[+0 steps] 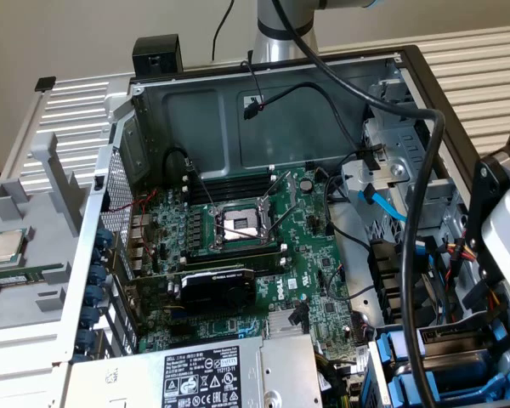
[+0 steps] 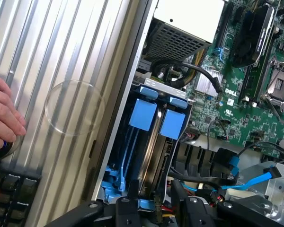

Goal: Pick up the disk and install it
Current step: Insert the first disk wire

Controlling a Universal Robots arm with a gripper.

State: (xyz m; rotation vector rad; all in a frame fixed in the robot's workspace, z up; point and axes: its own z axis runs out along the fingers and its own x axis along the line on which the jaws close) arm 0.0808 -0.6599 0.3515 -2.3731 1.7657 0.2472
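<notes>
The gripper [image 2: 154, 208] hangs directly over the drive bay [image 1: 389, 361] in the case's near corner, on the exterior view's right. The disk [image 2: 154, 156] stands there on edge in its blue carrier; whether the gripper is clamped on it or loose, I cannot tell. On edge suits a slot loaded from above, I'd guess. The wrist view adds a person's hand [image 2: 2, 118] by a keyboard [image 2: 9, 189] outside the case; the exterior view lays out the whole motherboard [image 1: 255, 246]
</notes>
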